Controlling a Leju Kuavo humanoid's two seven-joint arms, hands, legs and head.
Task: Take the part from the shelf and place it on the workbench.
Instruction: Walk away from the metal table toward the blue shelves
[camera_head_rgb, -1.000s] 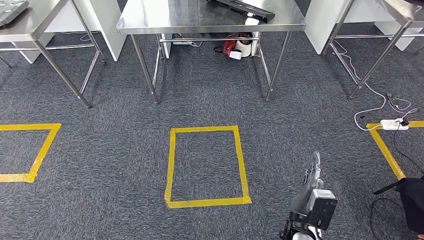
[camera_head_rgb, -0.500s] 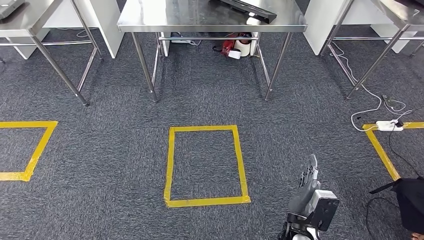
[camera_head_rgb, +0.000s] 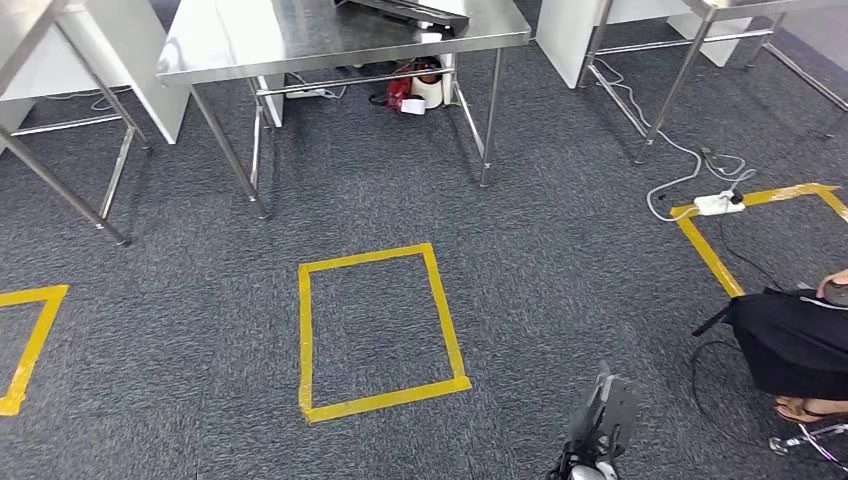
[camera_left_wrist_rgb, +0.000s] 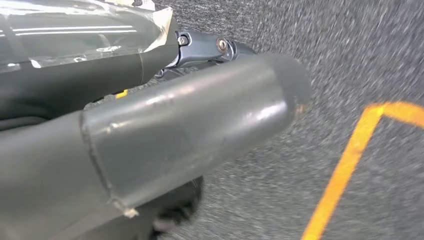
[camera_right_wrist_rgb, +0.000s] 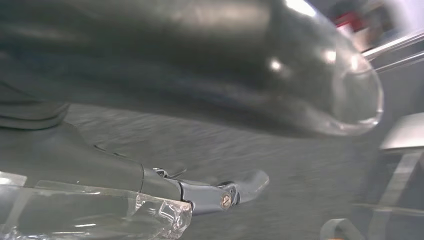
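Grey carpet is crossed with both arms hanging: right robot hand (camera_head_rgb: 600, 420) and left robot hand (camera_left_wrist_rgb: 190, 135) are seen empty, fingers extended. Beyond a yellow tape rectangle (camera_head_rgb: 375, 330) stands a steel counter (camera_head_rgb: 300, 40). No shelf or part is visible, so its handling cannot be judged.

Grey carpet floor (camera_head_rgb: 560, 250) marked with a yellow tape rectangle (camera_head_rgb: 375, 330); white power strip (camera_head_rgb: 718, 203) near another tape outline; red and white clutter (camera_head_rgb: 418, 87) beneath a steel table (camera_head_rgb: 300, 40).

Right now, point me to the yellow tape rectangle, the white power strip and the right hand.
yellow tape rectangle (camera_head_rgb: 444, 320): head view, on its right strip.
white power strip (camera_head_rgb: 718, 204): head view, middle of its body.
right hand (camera_head_rgb: 601, 420): head view, on its grey back.
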